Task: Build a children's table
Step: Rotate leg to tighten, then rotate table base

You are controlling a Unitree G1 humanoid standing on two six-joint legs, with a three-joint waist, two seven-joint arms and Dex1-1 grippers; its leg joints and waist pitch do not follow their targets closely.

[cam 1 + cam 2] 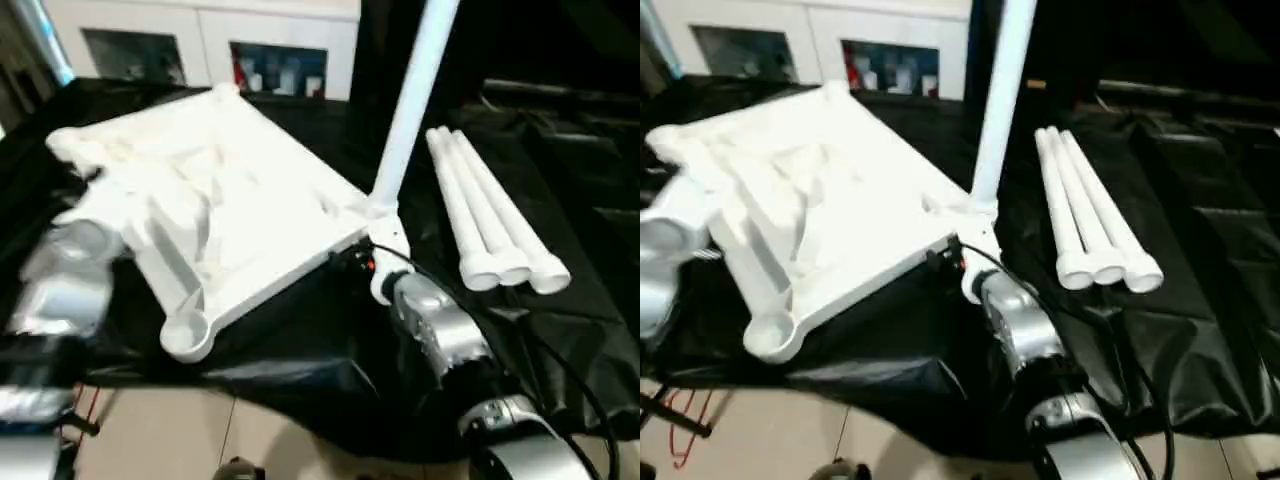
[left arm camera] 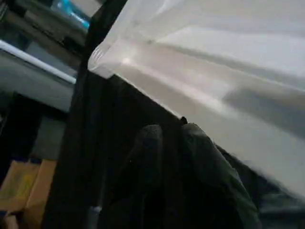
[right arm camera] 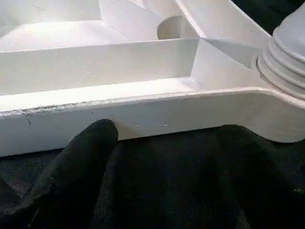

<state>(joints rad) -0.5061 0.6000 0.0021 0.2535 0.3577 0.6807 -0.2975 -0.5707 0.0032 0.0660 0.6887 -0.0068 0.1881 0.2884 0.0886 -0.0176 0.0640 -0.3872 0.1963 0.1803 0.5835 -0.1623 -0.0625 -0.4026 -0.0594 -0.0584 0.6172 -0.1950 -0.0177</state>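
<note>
The white tabletop (image 1: 215, 185) lies upside down on a black cloth, ribs facing up. One white leg (image 1: 410, 100) stands upright in its near right corner socket. Three more legs (image 1: 490, 215) lie side by side to the right. My right gripper (image 3: 167, 129) is open just in front of the tabletop's side wall (image 3: 143, 117), beside the standing leg's threaded base (image 3: 286, 57), holding nothing. My left gripper (image 2: 174, 129) sits shut below the tabletop's left edge (image 2: 200, 90), its fingers (image 2: 152, 143) pressed almost together. My left forearm (image 1: 65, 290) reaches in at the tabletop's left side.
The black cloth (image 1: 300, 350) covers the work surface and hangs over its near edge above a tan floor (image 1: 150, 430). A white glass-door cabinet (image 1: 200, 40) stands behind. The near left corner socket (image 1: 185, 335) holds no leg.
</note>
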